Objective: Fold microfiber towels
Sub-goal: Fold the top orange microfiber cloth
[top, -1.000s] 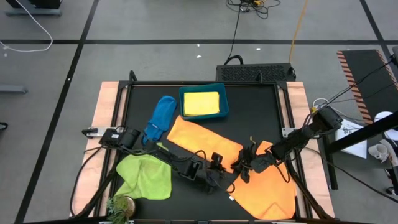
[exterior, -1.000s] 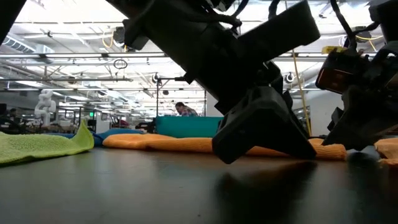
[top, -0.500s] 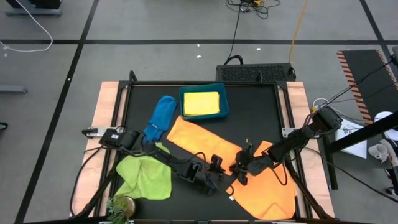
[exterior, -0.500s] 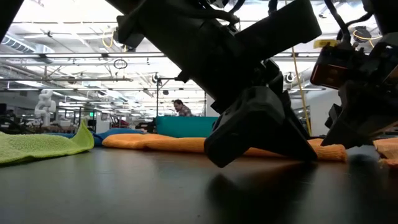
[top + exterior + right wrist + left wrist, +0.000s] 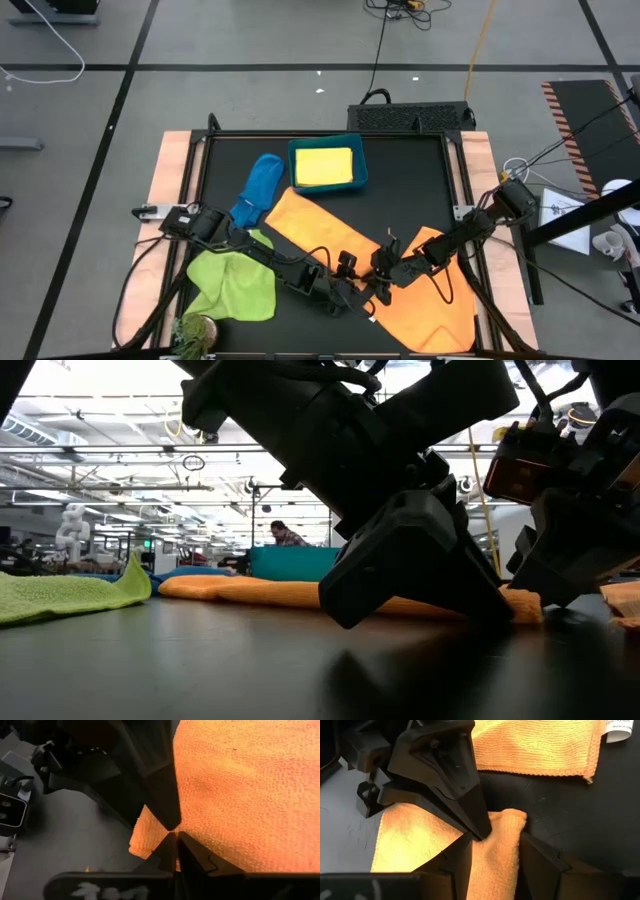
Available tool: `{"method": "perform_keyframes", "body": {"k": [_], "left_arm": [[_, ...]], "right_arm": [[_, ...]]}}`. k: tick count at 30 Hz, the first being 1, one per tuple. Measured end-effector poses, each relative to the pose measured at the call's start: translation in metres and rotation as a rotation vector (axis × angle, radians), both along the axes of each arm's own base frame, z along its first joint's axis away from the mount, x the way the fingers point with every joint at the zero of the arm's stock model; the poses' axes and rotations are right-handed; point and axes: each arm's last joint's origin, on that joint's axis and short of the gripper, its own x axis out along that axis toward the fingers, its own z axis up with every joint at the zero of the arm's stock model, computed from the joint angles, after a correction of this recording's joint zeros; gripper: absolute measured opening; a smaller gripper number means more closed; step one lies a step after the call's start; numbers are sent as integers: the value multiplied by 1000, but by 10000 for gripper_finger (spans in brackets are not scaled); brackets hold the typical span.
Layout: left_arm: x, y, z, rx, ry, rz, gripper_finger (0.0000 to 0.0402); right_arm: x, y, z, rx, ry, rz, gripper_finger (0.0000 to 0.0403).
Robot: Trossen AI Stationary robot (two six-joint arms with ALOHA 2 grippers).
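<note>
An orange towel (image 5: 320,225) lies spread at the table's middle. A second orange towel (image 5: 430,305) lies flat at the near right. My left gripper (image 5: 362,293) and my right gripper (image 5: 383,280) meet low over the table between the two, the right shut on the middle towel's near-right end, the left open around it. A blue towel (image 5: 258,188) lies bunched at the far left, and a lime green towel (image 5: 235,283) lies at the near left. A yellow towel (image 5: 323,166) lies folded in the teal bin (image 5: 362,170). My left gripper (image 5: 495,865) stands open with a bunched fold of the orange towel's end (image 5: 502,827) between its two fingers. The cloth fills the gap between them. The rest of the towel trails back onto the table. My right gripper (image 5: 175,845) is shut on the orange towel's edge (image 5: 150,832) next to a small corner flap. Its fingertips come at the cloth right beside my left gripper's finger (image 5: 165,805). One layer or several, I cannot tell.
The teal bin stands at the far middle. A small plant (image 5: 195,330) sits at the near left corner. The second orange towel's white label (image 5: 370,318) lies just near of the grippers. Bare black table shows at the far right.
Both grippers have gone together toward the table's near edge and a little left, the right shut, the left open. The orange towel's held end has been drawn along with them; the rest of the towel has stayed where it was.
</note>
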Motion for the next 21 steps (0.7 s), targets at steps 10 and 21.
{"method": "perform_keyframes", "body": {"k": [10, 21], "left_arm": [[-5, -5, -1, -6, 41, -16, 158], [-13, -13, -4, -9, 95, 3, 158]], "right_arm": [[3, 2, -2, 3, 13, 6, 8], [4, 0, -3, 12, 18, -5, 7]]}}
